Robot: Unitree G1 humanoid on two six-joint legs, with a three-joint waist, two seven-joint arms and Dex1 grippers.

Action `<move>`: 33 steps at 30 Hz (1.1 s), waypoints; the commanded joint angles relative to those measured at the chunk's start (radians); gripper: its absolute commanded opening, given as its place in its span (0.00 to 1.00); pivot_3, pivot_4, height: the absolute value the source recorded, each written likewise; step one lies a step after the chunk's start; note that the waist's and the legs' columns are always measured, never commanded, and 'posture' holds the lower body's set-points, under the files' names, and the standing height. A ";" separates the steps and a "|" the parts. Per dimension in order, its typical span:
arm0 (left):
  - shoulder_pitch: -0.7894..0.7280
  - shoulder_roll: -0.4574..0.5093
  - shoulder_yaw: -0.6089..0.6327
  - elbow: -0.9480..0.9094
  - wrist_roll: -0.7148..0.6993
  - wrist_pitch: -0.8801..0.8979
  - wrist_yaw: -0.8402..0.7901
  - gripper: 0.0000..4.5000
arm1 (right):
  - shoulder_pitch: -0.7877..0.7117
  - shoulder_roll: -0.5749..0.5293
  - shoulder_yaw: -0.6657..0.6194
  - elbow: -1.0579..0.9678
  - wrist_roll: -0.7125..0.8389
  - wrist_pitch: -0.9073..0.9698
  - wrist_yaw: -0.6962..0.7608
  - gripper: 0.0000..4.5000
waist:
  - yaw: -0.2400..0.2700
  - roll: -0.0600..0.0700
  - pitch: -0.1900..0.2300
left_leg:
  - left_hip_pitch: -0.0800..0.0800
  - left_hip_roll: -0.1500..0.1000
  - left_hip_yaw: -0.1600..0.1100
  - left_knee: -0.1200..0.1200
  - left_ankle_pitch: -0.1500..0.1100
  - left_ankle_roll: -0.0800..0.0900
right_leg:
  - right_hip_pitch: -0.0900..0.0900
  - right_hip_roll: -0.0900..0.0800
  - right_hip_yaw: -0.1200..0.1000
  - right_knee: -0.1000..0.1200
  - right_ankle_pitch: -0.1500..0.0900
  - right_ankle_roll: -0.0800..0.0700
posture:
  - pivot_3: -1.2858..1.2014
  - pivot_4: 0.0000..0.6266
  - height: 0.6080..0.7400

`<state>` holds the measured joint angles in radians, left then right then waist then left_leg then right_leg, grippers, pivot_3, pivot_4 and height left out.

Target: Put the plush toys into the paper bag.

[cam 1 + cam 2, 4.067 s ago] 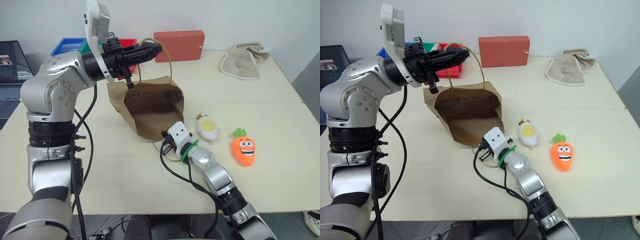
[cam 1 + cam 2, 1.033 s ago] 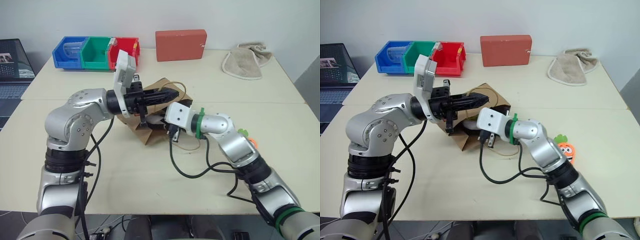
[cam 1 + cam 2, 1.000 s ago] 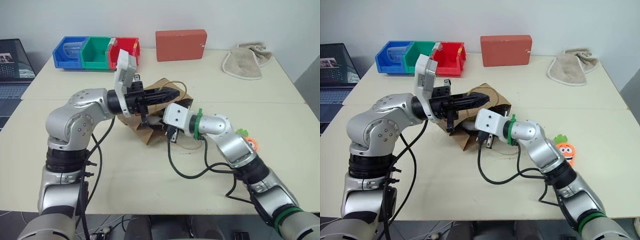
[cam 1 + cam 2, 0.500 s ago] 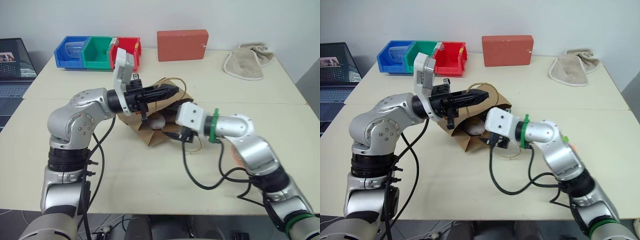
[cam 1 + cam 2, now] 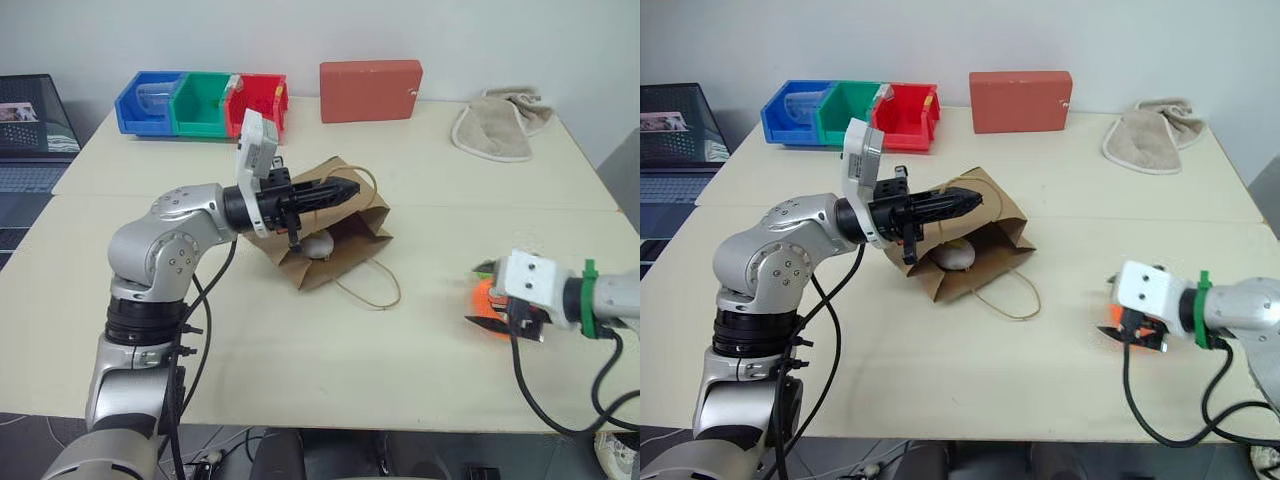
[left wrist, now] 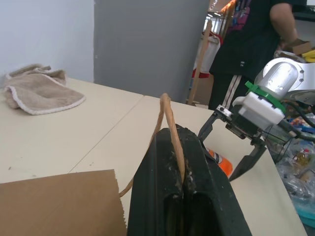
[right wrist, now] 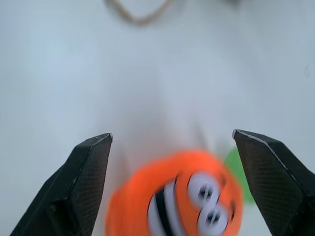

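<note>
Near right: the right gripper [image 7: 172,184] hangs over the cream table [image 5: 300,350] with its two black fingers [image 7: 81,187] spread wide and nothing between them. The orange carrot toy [image 7: 174,204] lies on the table directly beneath, in line with the gap between the fingers, its grinning face turned up and a patch of green leaves at one end. In the head views the gripper's white housing covers most of the carrot, leaving an orange edge visible.

Centre: the paper bag [image 5: 1005,225] lies tipped on its side, mouth facing the near right. The white egg toy [image 5: 954,255] sits inside the mouth, on the lower wall. One loop handle [image 5: 375,292] trails flat on the table toward the near right. The left gripper [image 5: 965,203] points level toward the right above the bag, its fingers pressed together on the upper handle [image 6: 170,125], which passes between them and holds the bag's top edge raised.

Far edge: a row of blue, green and red bins [image 5: 200,100] at the left, a red rectangular box [image 5: 370,90] in the middle, a beige towel [image 5: 495,128] at the right.
</note>
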<state>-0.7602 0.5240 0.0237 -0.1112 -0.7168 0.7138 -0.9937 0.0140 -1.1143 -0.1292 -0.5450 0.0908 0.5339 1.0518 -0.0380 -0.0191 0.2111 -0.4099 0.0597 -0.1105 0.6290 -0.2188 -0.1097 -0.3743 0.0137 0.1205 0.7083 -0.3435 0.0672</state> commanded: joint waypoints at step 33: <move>-0.069 0.028 0.048 -0.032 -0.065 0.047 -0.020 0.00 | -0.575 0.435 0.420 0.055 0.028 0.094 -0.253 0.00 | -0.013 0.000 0.000 | 0.000 0.001 -0.001 0.000 0.000 0.000 | 0.001 0.000 -0.001 0.000 0.001 0.000 | 0.52 0.24 1.00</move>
<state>-0.8020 0.5510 0.0505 -0.1117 -0.7512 0.7599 -1.0144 -0.5348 -0.6981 0.2472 -0.5146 0.1644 0.6572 0.8369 -0.0510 -0.0196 0.2110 -0.4095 0.0604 -0.1115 0.6294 -0.2186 -0.1100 -0.3741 0.0140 0.1199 0.7084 -0.3429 0.0677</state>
